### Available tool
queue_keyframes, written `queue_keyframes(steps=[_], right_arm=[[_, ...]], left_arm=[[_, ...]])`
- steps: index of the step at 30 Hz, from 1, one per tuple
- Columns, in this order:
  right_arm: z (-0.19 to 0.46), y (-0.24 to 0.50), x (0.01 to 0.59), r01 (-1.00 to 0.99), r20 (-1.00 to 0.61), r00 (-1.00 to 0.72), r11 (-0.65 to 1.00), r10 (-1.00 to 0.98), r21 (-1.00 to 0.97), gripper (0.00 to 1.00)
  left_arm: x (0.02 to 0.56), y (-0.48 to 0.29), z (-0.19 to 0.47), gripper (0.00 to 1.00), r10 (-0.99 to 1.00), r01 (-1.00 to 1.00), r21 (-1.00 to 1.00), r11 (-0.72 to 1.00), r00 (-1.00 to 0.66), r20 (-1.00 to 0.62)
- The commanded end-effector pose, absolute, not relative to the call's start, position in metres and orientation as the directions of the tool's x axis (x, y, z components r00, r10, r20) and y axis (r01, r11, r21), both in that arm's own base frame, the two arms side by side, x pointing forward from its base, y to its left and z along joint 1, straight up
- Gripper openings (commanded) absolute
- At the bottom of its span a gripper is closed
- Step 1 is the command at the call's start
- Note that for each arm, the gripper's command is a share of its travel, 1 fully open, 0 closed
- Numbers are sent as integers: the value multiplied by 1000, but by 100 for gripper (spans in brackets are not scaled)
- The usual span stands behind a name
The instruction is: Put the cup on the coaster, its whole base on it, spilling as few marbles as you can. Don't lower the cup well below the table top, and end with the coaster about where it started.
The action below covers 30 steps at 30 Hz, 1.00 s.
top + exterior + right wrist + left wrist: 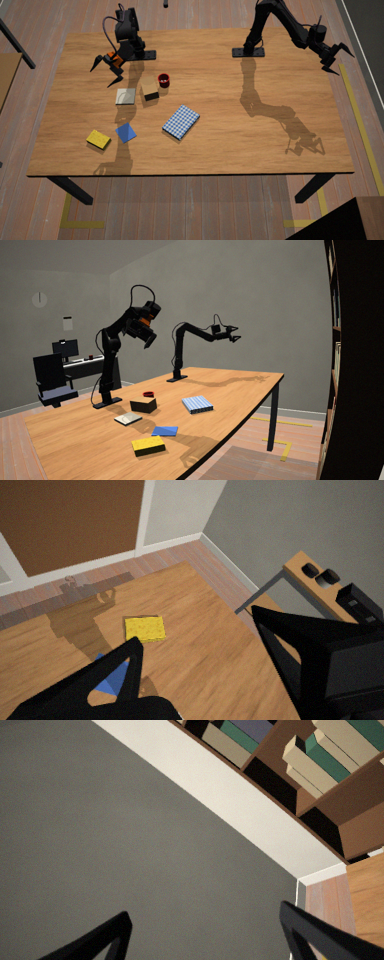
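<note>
A small red cup (pixel 163 80) with pale marbles in it stands upright on the table, right beside a brown box (pixel 149 88). In the exterior view the box hides most of the cup (pixel 148 394). A pale grey square slab (pixel 125 96), which looks like the coaster, lies flat a short way from the box, also seen in the exterior view (pixel 128 418). My right gripper (pixel 101 76) is open and empty, high above the table near the slab. My left gripper (pixel 344 63) is open and empty, raised past the far table edge, facing a wall and bookshelf.
A flat blue square (pixel 125 132), a yellow sponge (pixel 98 138) and a blue-checked book-like block (pixel 180 121) lie nearer the front edge. The right wrist view shows the sponge (pixel 145 629) and blue square (pixel 112 677) below the fingers.
</note>
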State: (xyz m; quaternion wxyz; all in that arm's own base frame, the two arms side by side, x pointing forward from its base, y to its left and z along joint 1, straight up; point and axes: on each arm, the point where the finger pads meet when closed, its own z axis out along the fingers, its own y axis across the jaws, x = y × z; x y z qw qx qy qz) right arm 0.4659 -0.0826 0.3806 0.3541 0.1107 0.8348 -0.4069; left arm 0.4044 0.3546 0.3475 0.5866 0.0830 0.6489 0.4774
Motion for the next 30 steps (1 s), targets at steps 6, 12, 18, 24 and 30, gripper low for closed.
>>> queue_keyframes(steps=[6, 12, 18, 24, 30], right_arm=[[386, -83, 464, 482, -692, -715, 645, -102, -593, 100], [386, -83, 464, 482, -692, -715, 645, -102, -593, 100], [386, -83, 464, 482, -692, -715, 645, -102, -593, 100], [385, -71, 468, 456, -712, -691, 689, -124, -563, 100], [363, -53, 450, 352, -681, -712, 750, -173, -559, 100]], left_arm=[[403, 353, 355, 100, 676, -461, 718, 522, -290, -678], [403, 353, 355, 100, 676, -461, 718, 522, -290, -678], [403, 353, 355, 100, 676, -461, 718, 522, -290, -678], [423, 318, 334, 100, 583, -396, 641, 657, -272, -765], [463, 199, 331, 100, 503, -210, 532, 820, -178, -846]])
